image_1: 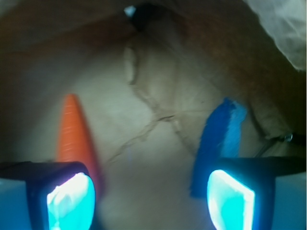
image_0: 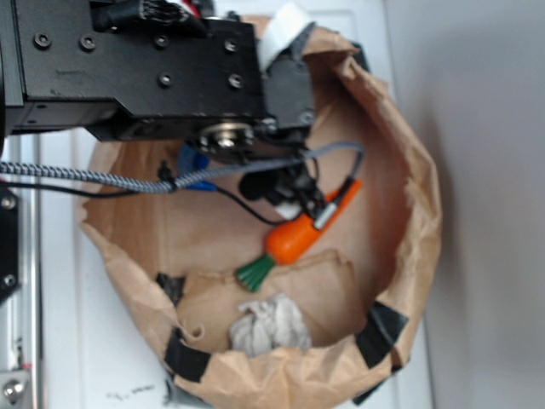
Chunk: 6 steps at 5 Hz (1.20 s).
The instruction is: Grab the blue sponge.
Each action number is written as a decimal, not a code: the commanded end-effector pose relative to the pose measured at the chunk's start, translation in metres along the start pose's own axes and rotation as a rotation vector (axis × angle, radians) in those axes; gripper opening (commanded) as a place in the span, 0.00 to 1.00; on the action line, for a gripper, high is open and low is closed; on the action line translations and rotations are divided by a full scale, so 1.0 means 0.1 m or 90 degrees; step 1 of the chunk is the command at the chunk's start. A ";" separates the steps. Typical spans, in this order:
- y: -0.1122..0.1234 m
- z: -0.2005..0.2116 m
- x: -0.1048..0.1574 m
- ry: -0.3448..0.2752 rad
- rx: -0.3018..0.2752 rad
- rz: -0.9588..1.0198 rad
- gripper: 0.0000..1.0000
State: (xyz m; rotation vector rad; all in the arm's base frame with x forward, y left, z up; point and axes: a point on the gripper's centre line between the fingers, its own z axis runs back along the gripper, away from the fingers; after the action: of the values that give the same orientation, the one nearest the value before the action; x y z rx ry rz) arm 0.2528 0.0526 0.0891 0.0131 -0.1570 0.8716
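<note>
The blue sponge stands on edge on brown paper, just beyond my right finger in the wrist view. In the exterior view only a blue scrap of the sponge shows under the arm and cable. My gripper is open, its glowing cyan pads wide apart with bare paper between them. The orange toy carrot lies just beyond the left finger. From outside, the gripper hangs low between sponge and carrot, mostly hidden by the arm.
Everything lies inside a crumpled brown paper bag with a raised rim patched by black tape. A grey crumpled cloth sits at the near side. A braided cable crosses from the left. A white surface surrounds the bag.
</note>
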 end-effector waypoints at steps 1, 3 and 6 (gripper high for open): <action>0.36 0.12 0.24 0.006 0.019 -0.024 1.00; 0.50 -0.04 0.16 0.004 0.037 -0.040 1.00; 0.42 -0.44 -0.10 0.038 0.011 -0.074 1.00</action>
State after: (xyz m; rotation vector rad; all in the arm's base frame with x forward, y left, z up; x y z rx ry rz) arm 0.2222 0.0700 0.0372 0.0162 -0.0743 0.7611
